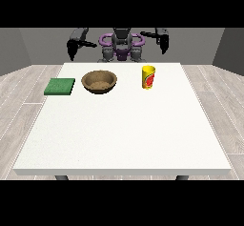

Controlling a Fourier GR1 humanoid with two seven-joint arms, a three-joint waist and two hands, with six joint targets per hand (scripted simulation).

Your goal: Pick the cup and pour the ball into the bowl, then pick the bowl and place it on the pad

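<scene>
Front view, read from the view's left to its right. My hand at the view's left (72,47) hung above the far edge of the large white table (124,134), touching nothing; whether its fingers were spread or curled could not be told. On the table's left part lay the flat green square pad (60,86). Just to its right, apart from it, stood the round brown wooden bowl (99,82). Farther right, well apart from the bowl, the yellow cylindrical cup with a red mark on its side (148,77) stood upright; its contents could not be seen. My hand at the view's right (165,43) likewise hung behind the table, holding nothing, its finger posture not discernible.
</scene>
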